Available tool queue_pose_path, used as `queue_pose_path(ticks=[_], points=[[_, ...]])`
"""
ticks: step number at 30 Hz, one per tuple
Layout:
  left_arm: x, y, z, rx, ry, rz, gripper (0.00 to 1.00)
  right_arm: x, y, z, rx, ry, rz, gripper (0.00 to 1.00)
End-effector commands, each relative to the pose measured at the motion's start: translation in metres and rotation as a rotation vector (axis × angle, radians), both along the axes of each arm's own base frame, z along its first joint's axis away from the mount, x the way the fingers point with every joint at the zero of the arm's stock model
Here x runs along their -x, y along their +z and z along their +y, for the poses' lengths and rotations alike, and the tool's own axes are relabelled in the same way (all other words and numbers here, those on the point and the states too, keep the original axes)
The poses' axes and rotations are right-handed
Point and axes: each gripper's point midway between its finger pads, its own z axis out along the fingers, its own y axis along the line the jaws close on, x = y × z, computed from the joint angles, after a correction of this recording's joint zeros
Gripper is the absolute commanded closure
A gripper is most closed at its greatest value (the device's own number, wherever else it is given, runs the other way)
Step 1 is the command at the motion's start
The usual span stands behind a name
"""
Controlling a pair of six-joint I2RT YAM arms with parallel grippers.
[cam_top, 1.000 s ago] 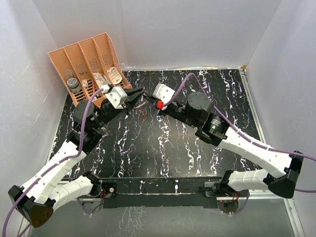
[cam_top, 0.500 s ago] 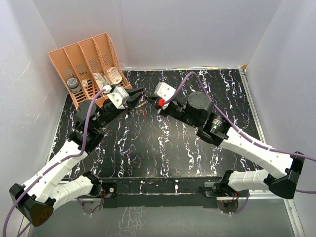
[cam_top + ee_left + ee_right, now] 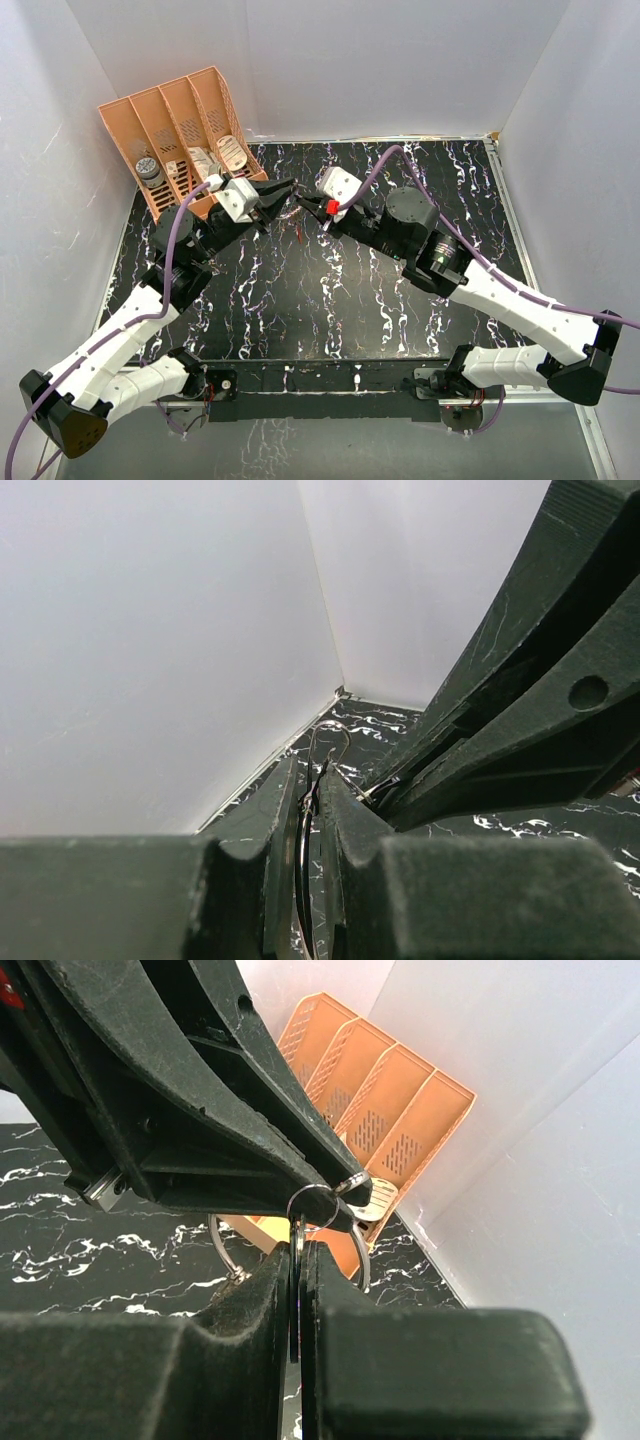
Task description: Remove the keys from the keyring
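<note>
1 rightward shift, right gripper (image 3: 310, 204)

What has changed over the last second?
Little. The left gripper and the right gripper drifted slightly rightward together in the top view, and the right forearm swung right with them. Nothing was taken or released: both stay shut, tip to tip, on the keyring.
</note>
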Motion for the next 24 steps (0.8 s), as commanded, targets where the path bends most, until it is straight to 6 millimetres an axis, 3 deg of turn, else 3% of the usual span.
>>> queue_pose_path(ticks=[1,8,15,21,24], points=[[0.014,0.084,0.036,0.221,0.087,-0.215,1.0,0.018,-0.055,0.015,0.126,0.097,0.13,1.0],[0.02,0.097,0.044,0.238,0.11,-0.253,1.0,0.021,-0.09,0.033,0.208,0.158,0.217,1.0],[0.015,0.112,0.061,0.227,0.217,-0.298,1.0,0.018,-0.09,0.01,0.205,0.074,0.205,1.0],[0.025,0.127,0.064,0.253,0.2,-0.33,1.0,0.004,-0.099,-0.005,0.253,-0.039,0.212,1.0],[0.026,0.127,0.063,0.246,0.189,-0.324,1.0,-0.001,-0.089,-0.015,0.214,-0.091,0.183,1.0]])
